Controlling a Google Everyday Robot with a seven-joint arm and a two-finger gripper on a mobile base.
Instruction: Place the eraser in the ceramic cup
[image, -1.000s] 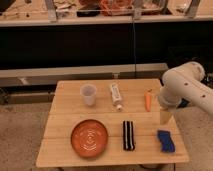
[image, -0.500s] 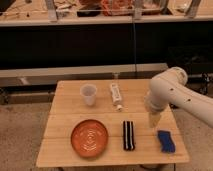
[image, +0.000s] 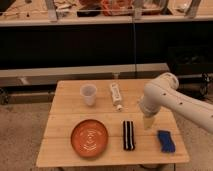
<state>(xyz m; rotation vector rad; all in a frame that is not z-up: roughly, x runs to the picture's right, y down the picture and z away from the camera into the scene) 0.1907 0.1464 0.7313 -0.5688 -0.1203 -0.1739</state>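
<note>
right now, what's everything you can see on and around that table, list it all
table: one, light wood, middle of the view
ceramic cup: one, whitish, upright at the back left of the table
tube: one, white, lying at the back middle, right of the cup
plate: one, orange, round, front left
eraser: one, black with pale stripes, lying at the front, right of the plate
block: one, blue, front right
counter: one, dark front, behind the table, clutter on top
arm: one, white, reaching in from the right
end effector: one, pale, pointing down over the table between the eraser and the block
</note>
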